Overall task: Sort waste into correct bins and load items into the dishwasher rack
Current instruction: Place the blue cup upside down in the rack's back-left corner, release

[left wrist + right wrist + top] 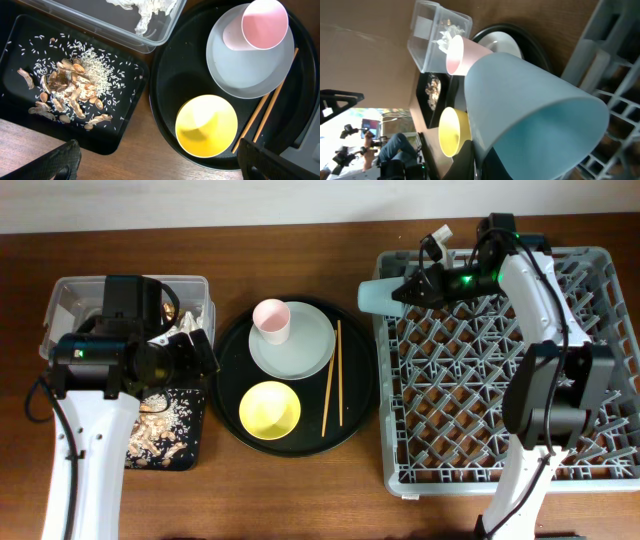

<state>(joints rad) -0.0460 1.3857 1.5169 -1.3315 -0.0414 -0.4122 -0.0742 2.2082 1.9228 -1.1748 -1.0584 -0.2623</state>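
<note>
My right gripper is shut on the rim of the light-blue cup and holds it tilted at the far left corner of the grey dishwasher rack. My left gripper is open and empty, above the table between the black rectangular tray and the round tray. Food scraps and rice lie in the rectangular tray. White tissue lies in the clear tub. The pink cup stands on the grey plate, beside the yellow bowl and the chopsticks.
The large round black tray carries the plate, the bowl and the chopsticks, and sits between the bins and the rack. My left arm covers much of the tub in the overhead view. The rack's pegs stand close together.
</note>
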